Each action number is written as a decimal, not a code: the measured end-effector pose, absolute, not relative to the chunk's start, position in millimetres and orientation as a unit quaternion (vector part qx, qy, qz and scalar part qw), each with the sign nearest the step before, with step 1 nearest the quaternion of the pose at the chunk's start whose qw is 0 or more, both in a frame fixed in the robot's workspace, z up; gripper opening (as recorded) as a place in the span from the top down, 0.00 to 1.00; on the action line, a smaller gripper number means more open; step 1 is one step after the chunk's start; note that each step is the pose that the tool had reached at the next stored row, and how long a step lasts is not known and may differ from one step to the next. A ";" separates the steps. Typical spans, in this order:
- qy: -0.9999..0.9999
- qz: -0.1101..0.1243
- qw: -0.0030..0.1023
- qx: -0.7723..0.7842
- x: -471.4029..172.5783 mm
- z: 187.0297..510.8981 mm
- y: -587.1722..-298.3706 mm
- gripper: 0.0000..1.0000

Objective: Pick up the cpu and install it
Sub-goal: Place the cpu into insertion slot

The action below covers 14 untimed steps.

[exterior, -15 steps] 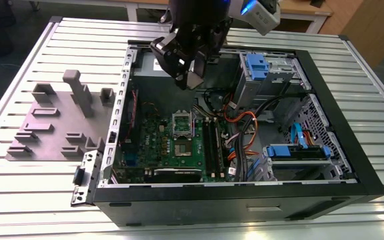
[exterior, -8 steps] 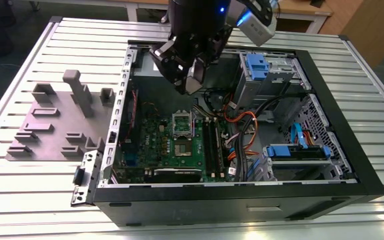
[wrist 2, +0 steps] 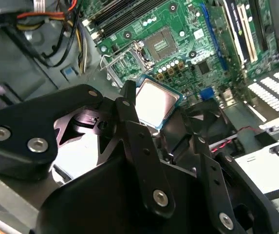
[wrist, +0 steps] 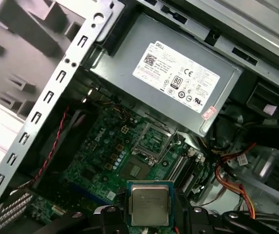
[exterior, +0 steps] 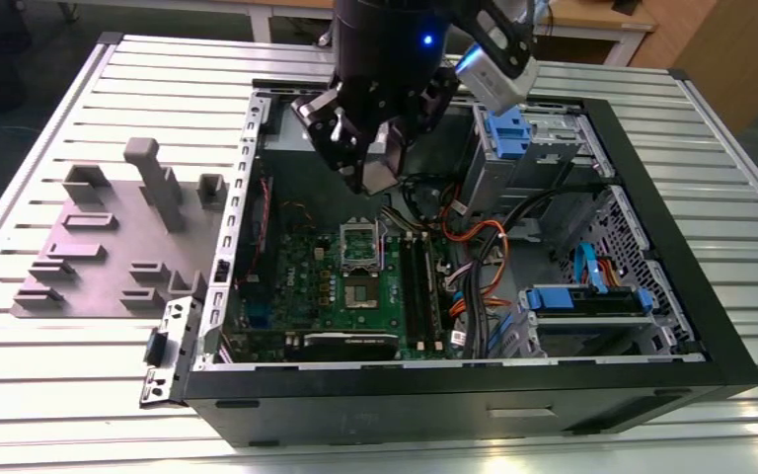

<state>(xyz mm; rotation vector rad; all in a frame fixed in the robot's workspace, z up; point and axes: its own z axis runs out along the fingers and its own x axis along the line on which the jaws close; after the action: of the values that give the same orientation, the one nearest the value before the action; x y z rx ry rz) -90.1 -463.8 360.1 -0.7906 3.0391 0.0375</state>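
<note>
Black fingers (wrist 2: pixel 129 105) of the gripper (wrist 2: pixel 154 111) are clamped on the edges of the cpu (wrist 2: pixel 155 101) above the open computer case (exterior: pixel 485 405). Done well, I judge, this carry means holding the chip flat, squared to the socket (wrist 2: pixel 161 44) on the green board (exterior: pixel 313 267), away from the orange cables (exterior: pixel 478 232). The cpu sits between the fingertips, silver top bare, above the board and not touching it.

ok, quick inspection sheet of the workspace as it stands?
Surface: slatted metal table, with an open PC case lying on it.
Job's things: cpu held above the green motherboard; socket frame flipped open.
Clutter: grey fixture beside the case.
Grippers: hand shut on the cpu.
Cables: orange and black bundle beside the board.
Surroundings: wooden furniture behind the table.
</note>
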 end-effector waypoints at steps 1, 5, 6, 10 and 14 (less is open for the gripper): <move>0.970 0.012 0.001 -0.243 -90.1 358.6 -463.8 0.53; 0.978 0.012 0.001 -0.207 -90.1 352.7 -463.7 0.53; 0.980 0.012 0.001 -0.198 -90.1 351.2 -463.8 0.53; 0.987 0.012 0.002 -0.162 -90.1 345.4 -463.8 0.53; 0.992 0.012 0.002 -0.127 -90.1 339.8 -463.7 0.53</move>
<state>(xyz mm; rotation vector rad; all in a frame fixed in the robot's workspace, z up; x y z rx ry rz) -90.1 -463.7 339.8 -0.3982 3.1120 0.0366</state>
